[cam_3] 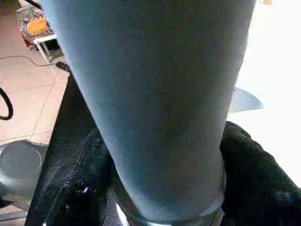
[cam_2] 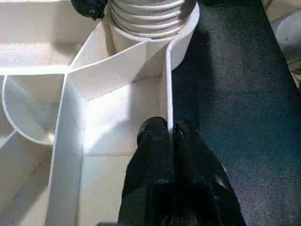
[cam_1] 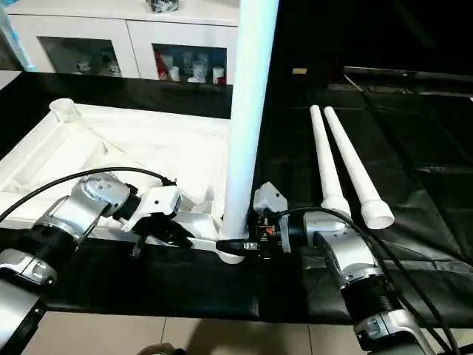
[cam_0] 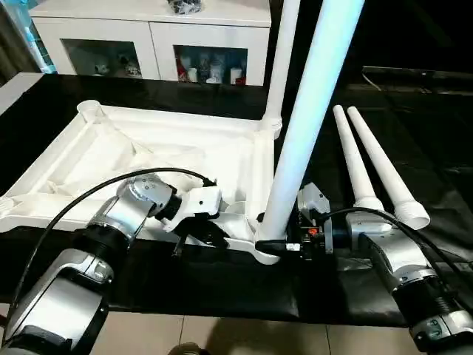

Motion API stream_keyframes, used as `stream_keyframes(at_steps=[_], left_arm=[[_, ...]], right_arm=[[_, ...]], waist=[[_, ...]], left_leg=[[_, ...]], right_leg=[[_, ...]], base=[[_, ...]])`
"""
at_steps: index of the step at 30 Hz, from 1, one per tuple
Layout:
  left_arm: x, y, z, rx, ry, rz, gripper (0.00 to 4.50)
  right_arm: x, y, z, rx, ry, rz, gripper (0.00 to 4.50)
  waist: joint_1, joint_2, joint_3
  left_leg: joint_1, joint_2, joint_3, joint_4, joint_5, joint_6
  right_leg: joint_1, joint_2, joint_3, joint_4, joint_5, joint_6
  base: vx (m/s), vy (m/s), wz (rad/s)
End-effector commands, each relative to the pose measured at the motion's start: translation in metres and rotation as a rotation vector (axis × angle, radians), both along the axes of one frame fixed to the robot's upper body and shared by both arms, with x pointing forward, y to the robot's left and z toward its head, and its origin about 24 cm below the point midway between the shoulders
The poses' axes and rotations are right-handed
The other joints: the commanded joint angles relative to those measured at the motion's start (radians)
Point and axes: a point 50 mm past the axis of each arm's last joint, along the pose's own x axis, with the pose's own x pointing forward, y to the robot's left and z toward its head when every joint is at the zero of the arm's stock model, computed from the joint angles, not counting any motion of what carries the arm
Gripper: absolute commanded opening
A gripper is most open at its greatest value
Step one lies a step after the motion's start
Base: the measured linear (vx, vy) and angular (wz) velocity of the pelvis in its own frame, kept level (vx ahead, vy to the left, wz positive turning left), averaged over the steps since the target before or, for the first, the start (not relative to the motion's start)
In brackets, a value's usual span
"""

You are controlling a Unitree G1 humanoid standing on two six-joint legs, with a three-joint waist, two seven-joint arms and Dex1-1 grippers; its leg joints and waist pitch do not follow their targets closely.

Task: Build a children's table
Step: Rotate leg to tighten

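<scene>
As the table top (cam_0: 148, 159) lies upside down on the black worktop (cam_0: 222, 285), its ribbed underside is seen facing up, with a round corner socket (cam_0: 89, 109) at its far left corner. Toward the near edge of the top, the left gripper (cam_2: 170, 134) is seen clenched on the thin upright rim wall (cam_2: 167, 89) of the top (the wall passes between the two black fingertips (cam_2: 153, 129) in the left wrist view), close to the near right corner.

At the far right corner of the top a leg (cam_0: 283, 52) is seen standing upright in its socket. A second leg (cam_0: 314, 96) is seen standing in the near right corner socket (cam_0: 267, 253), leaning slightly to the right toward its upper end; its ridged base (cam_2: 148, 14) sits in the socket in the left wrist view.

Just to the right of that socket the right gripper (cam_0: 292, 246) is placed at the foot of this leg. Black fingers (cam_3: 254, 160) are seen on either side of the leg in the right wrist view, but whether they press on it cannot be told.

Further right, two loose legs (cam_0: 373, 163) are laid side by side on the worktop, wide ends toward the robot. Behind the worktop a white glass-door cabinet (cam_0: 151, 37) is visible.
</scene>
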Motion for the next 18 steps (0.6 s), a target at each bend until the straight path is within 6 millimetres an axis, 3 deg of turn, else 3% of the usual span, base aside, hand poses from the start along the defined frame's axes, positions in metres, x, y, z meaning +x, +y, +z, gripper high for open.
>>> stream_keyframes(at_steps=[1, 12, 14, 18], left_arm=[[-0.002, -0.003, 0.0, 0.038, 0.023, -0.058, 0.0], [0.006, -0.003, -0.002, -0.017, 0.035, 0.088, 0.0], [0.01, -0.005, -0.001, -0.047, 0.031, 0.154, 0.0], [0.029, -0.019, 0.005, -0.144, -0.031, 0.416, 0.0]], right_arm=[[0.001, -0.004, -0.001, -0.009, 0.025, -0.01, 2.78], [-0.006, 0.003, -0.009, 0.039, 0.085, -0.071, 2.75], [-0.004, 0.006, -0.013, 0.026, 0.079, -0.125, 2.75], [0.011, 0.016, -0.027, -0.042, 0.049, -0.423, 2.75]], waist=[[-0.007, 0.008, -0.073], [-0.007, 0.003, -0.068], [-0.007, 0.004, -0.066], [-0.025, 0.001, -0.062]], left_leg=[[0.023, 0.095, -0.04, -0.066, -0.148, 0.029], [0.026, 0.096, -0.041, -0.07, -0.174, 0.015], [0.026, 0.094, -0.041, -0.071, -0.185, 0.011], [0.031, 0.091, -0.049, -0.077, -0.243, -0.036]], right_leg=[[0.042, -0.114, 0.06, -0.059, -0.06, -0.26], [0.04, -0.115, 0.062, -0.067, -0.137, -0.245], [0.039, -0.116, 0.063, -0.071, -0.161, -0.24], [0.033, -0.123, 0.065, -0.085, -0.301, -0.214]], base=[[0.0, 0.0, 0.0], [0.0, 0.0, 0.0], [0.0, 0.0, 0.0], [0.0, 0.0, 0.0]])
